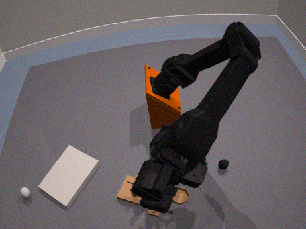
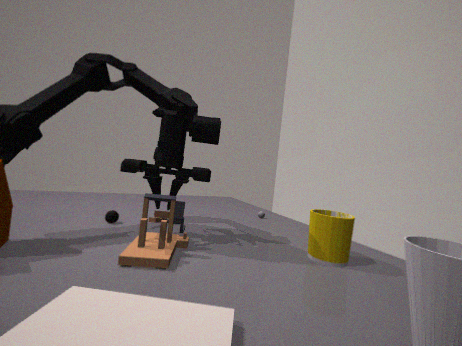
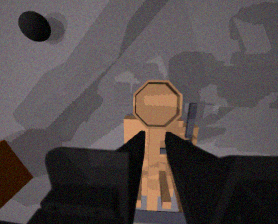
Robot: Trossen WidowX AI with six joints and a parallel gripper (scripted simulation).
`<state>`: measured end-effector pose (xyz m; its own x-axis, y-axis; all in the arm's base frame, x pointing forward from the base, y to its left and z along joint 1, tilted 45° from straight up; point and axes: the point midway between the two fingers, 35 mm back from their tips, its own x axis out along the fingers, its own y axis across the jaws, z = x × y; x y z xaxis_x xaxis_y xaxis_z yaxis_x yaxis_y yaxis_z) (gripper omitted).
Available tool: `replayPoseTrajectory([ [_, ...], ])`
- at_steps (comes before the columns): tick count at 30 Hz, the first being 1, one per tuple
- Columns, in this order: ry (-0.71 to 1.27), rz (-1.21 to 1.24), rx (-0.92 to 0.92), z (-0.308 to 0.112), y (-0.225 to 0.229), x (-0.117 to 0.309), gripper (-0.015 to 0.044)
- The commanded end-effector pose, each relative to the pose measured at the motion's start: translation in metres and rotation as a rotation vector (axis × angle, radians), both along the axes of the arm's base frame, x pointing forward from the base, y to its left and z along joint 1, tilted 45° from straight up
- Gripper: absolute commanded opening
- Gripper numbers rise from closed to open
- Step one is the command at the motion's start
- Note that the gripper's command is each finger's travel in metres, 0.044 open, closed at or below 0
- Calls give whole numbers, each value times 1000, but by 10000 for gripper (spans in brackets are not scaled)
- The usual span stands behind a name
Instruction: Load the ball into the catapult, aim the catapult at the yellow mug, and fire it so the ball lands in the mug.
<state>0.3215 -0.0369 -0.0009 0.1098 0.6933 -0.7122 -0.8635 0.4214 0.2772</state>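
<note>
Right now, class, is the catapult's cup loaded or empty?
Empty. The wrist view looks straight into the cup and shows bare wood; the black ball lies off to one side.

Around the catapult (image 1: 126, 192) (image 2: 145, 258) (image 3: 132, 129), which is plain light orange-brown wood with a dark blue-grey crossbar (image 2: 160, 197) (image 3: 159, 217), the colours are: near it, a black ball (image 1: 223, 164) (image 2: 111, 216) (image 3: 34, 26); beyond it, a solid orange pedestal (image 1: 163, 114) (image 2: 4, 203) (image 3: 12, 174); well apart from it, a yellow mug (image 2: 330, 237) and a plain cream block (image 1: 69, 176) (image 2: 125, 318).
</note>
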Motion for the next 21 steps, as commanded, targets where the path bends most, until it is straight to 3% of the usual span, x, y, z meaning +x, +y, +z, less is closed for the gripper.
replayPoseTrajectory([
  [1, -29, 2, -2, 26, -5, 6, 184],
  [2, -7, 0, -2, 7, -2, 2, 210],
  [6, -7, 0, -3, 9, -4, 2, 315],
  [11, -21, -1, -14, 57, -52, 0, 440],
  [15, -29, 0, -15, 86, -76, -8, 440],
  [21, 57, -95, 5, 67, -67, -4, 440],
])
